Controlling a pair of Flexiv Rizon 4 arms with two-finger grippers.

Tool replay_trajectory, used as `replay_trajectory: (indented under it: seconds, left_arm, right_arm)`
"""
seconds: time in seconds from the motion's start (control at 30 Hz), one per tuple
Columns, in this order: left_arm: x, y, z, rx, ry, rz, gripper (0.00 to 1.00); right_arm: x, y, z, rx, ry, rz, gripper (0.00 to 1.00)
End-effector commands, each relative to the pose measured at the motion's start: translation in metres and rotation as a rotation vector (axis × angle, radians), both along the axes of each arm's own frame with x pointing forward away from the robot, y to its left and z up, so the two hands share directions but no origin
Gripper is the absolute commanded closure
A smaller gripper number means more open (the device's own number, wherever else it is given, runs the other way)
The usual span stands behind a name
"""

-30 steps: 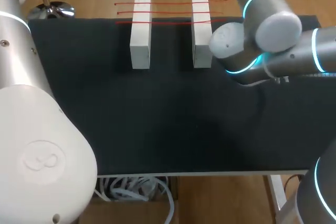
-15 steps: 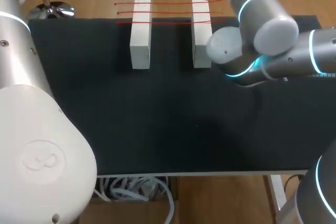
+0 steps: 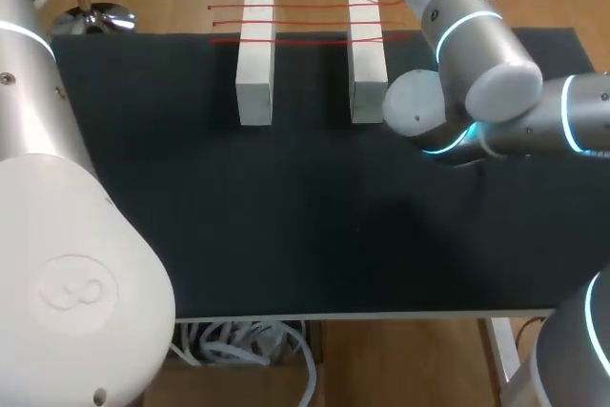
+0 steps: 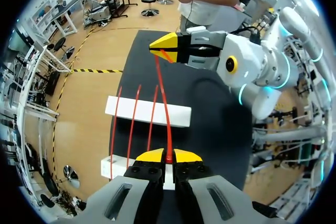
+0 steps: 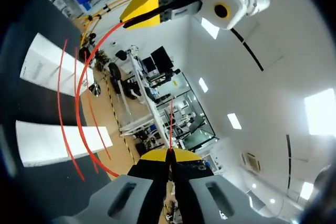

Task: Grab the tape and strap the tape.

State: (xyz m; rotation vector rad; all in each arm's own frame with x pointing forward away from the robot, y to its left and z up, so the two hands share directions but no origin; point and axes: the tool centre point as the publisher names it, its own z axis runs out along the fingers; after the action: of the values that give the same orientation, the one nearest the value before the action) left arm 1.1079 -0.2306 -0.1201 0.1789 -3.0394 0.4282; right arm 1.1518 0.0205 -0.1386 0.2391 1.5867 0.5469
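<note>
Head view shows my right arm (image 3: pixel 477 54) has shifted its wrist a little left and nearer, beyond and to the right of the right-hand white block (image 3: pixel 366 54). The block and the three red strips (image 3: pixel 305 23) already laid across it have not moved. In the left wrist view the left claw (image 4: pixel 168 157) is closed tight on one end of a fourth red tape (image 4: pixel 167 129), and the right claw (image 4: pixel 160 50) pinches the other end, so the tape hangs in the air between them above the strips. The right wrist view shows its own fingers clamped on it too. I judge the tape is being lined up for lowering across the blocks
</note>
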Motion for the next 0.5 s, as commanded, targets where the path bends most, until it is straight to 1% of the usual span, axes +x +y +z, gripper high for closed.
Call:
replay_trajectory:
  seconds: [0.03,0.4,0.43,0.5]
  left_arm:
    - [0.0005,-0.001,0.0016,0.006,0.002,0.001,1.0]
    - [0.0005,-0.001,0.0016,0.006,0.002,0.001,1.0]
    - [0.0005,-0.001,0.0016,0.006,0.002,0.001,1.0]
    - [0.0005,-0.001,0.0016,0.006,0.002,0.001,1.0]
  right_arm:
    - [0.0013,-0.0029,0.0009,-0.001,-0.003,0.012,1.0]
    - [0.0013,-0.0029,0.0009,-0.001,-0.003,0.012,1.0]
    - [0.0005,0.0006,0.0014,0.02,-0.017,-0.026,1.0]
    - [-0.0005,0.0069,0.005,0.006,-0.037,-0.066,1.0]
